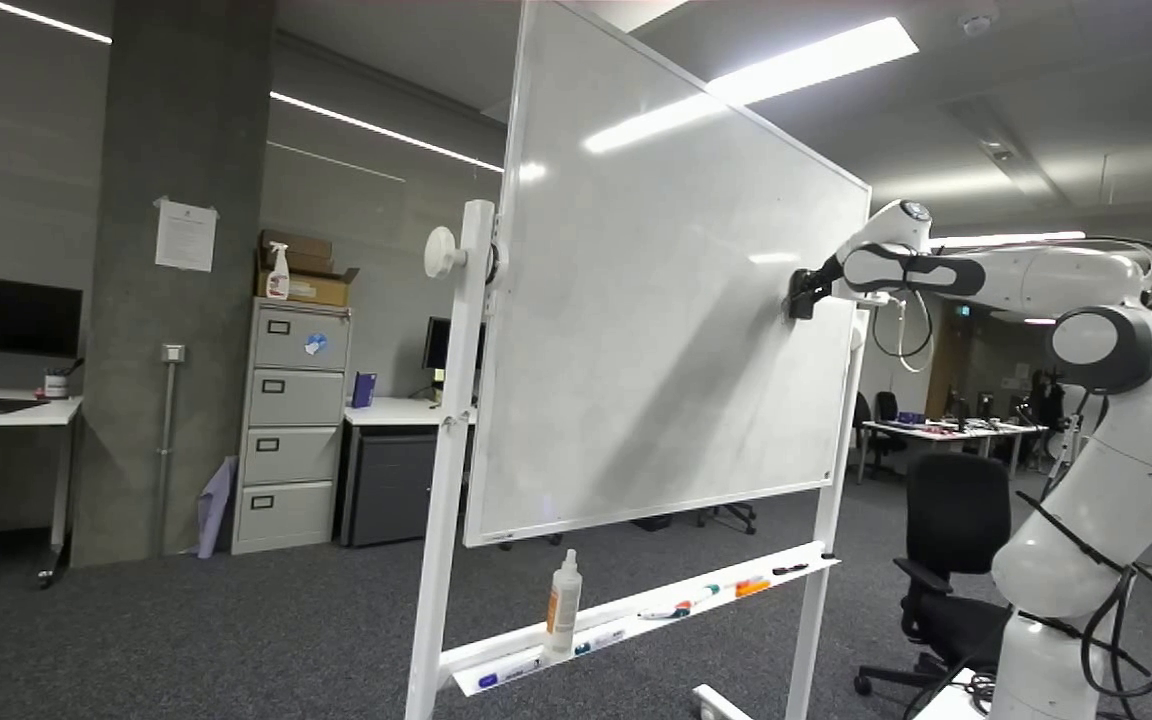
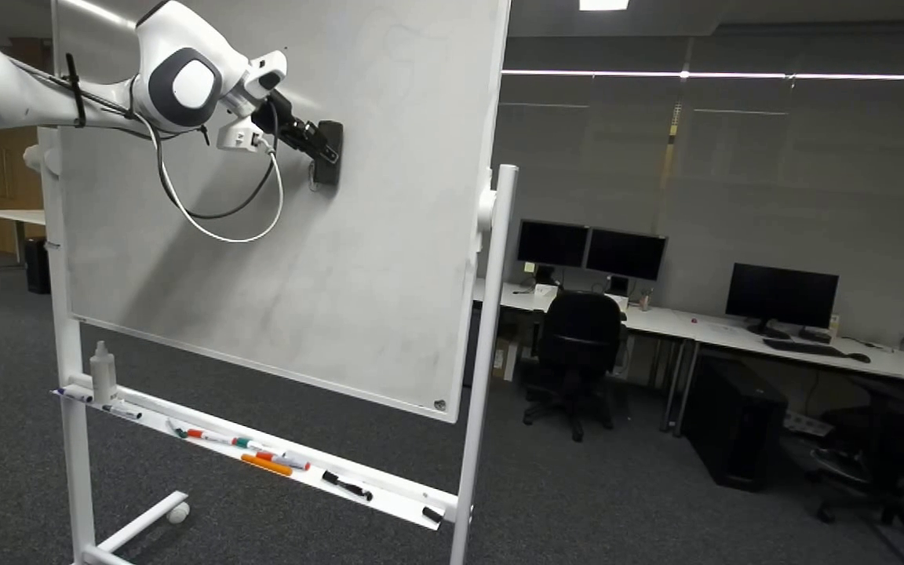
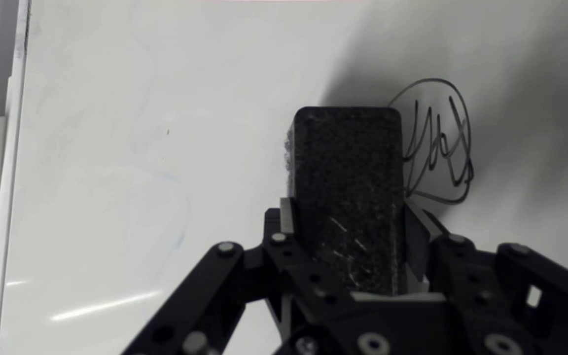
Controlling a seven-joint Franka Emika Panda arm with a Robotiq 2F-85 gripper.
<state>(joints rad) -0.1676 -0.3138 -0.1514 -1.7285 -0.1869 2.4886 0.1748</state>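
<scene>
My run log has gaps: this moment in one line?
jaws: closed on black whiteboard eraser; eraser: against whiteboard; dark scribble: partly showing beside eraser

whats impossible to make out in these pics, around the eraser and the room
Rest of the scribble: wrist view, hidden where its lines run behind the black eraser.
The black eraser's far face: wrist view, hidden by its own body.
Top edge of the whiteboard: cut off by the picture's upper edge in an exterior view.
Print on the paper notice: too small in an exterior view.
</scene>
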